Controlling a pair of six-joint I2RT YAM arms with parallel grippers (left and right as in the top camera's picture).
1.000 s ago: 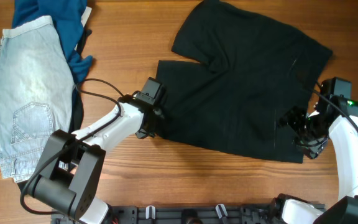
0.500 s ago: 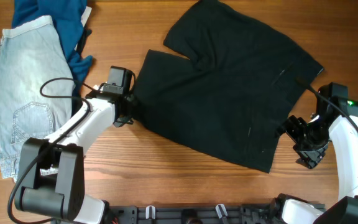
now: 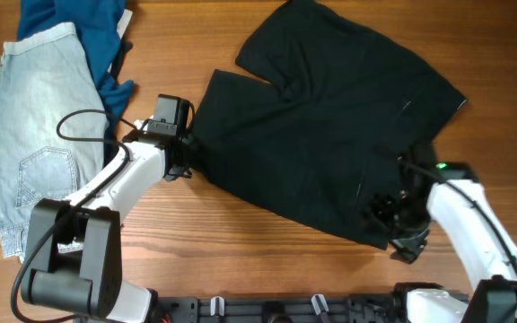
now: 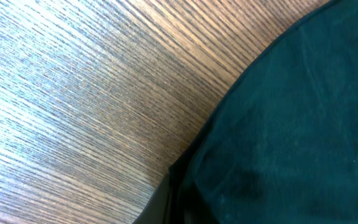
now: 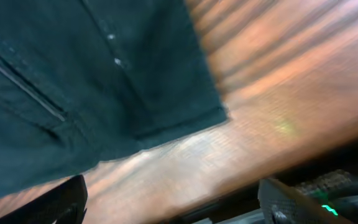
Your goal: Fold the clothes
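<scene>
Black shorts [image 3: 330,135] lie spread flat on the wooden table, waistband toward the lower right. My left gripper [image 3: 189,152] is shut on the left leg hem of the shorts [image 4: 278,124], with the cloth bunched at its jaws. My right gripper [image 3: 393,224] is open and empty, hovering just above the lower right corner of the shorts [image 5: 73,81] near the table's front edge. Its two fingertips show wide apart at the bottom of the right wrist view [image 5: 176,208], over bare wood.
A pile of clothes lies at the far left: light blue denim shorts [image 3: 39,135] on top of a dark blue garment [image 3: 70,27]. The table's front edge with a black rail [image 3: 285,309] runs along the bottom.
My left gripper pulled the left hem of the shorts leftward, then held still. My right gripper moved left and down toward the lower corner.
</scene>
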